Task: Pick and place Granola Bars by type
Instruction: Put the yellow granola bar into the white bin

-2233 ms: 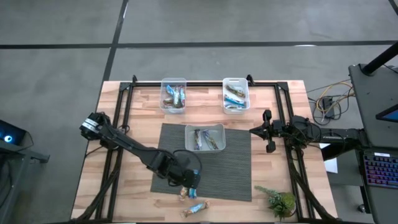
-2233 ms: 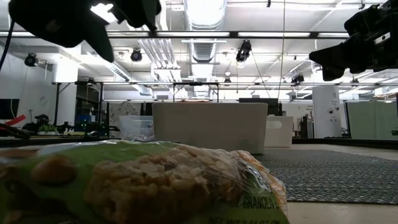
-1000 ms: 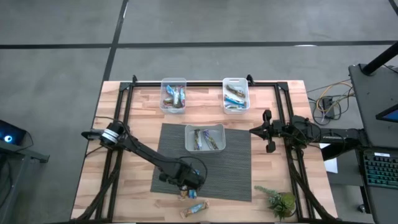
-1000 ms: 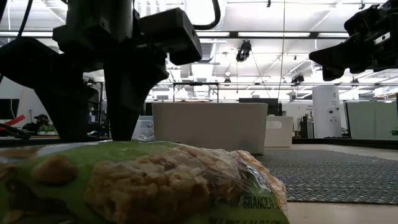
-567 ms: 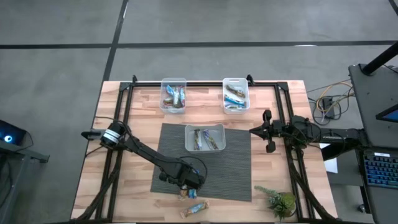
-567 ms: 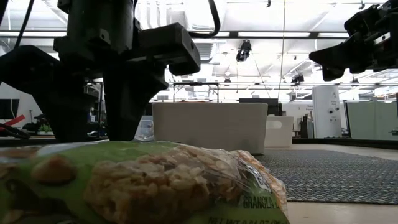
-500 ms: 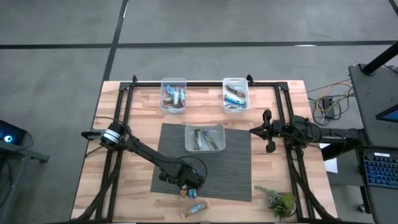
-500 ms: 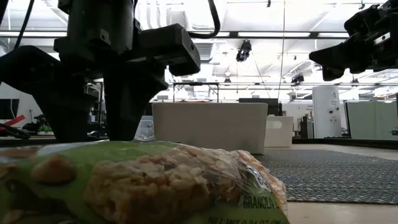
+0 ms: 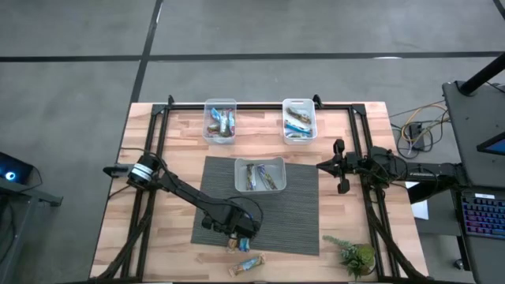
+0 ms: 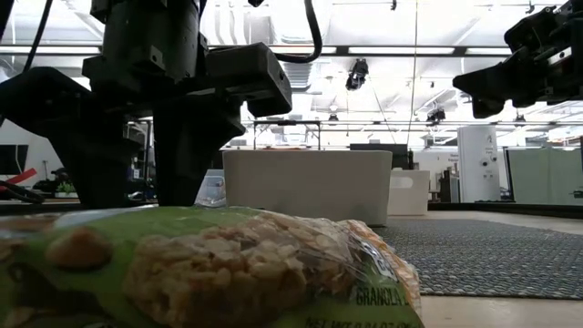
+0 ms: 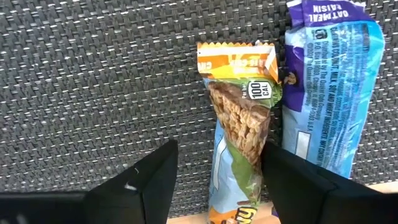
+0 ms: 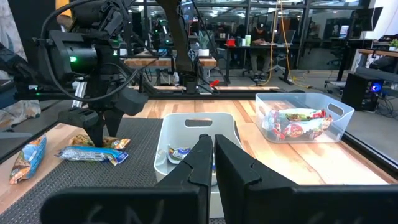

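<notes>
My left gripper [image 11: 217, 180] is open and points down at the mat's near edge [image 9: 241, 231]. Its fingers stand on either side of a granola bar in an orange, green and tan wrapper [image 11: 239, 124]; whether they touch it, I cannot tell. A blue-wrapped bar [image 11: 326, 87] lies flat right beside it. Another bar [image 9: 251, 264] lies on the wood nearer the table's near edge and fills the low view's foreground [image 10: 200, 273]. My right gripper [image 12: 213, 152] is shut and waits above the table's right side [image 9: 319, 166].
A white tub [image 9: 260, 174] with bars stands on the dark mat [image 9: 292, 213]. Two clear tubs [image 9: 220, 120] [image 9: 299, 120] holding bars stand at the far edge. A small green plant [image 9: 355, 256] is at the near right corner. Bare wood shows on the left side.
My left gripper has come down toward the bars at the mat's near edge, and for the last second it has stayed low there with its fingers open. The bars lie where they were.
</notes>
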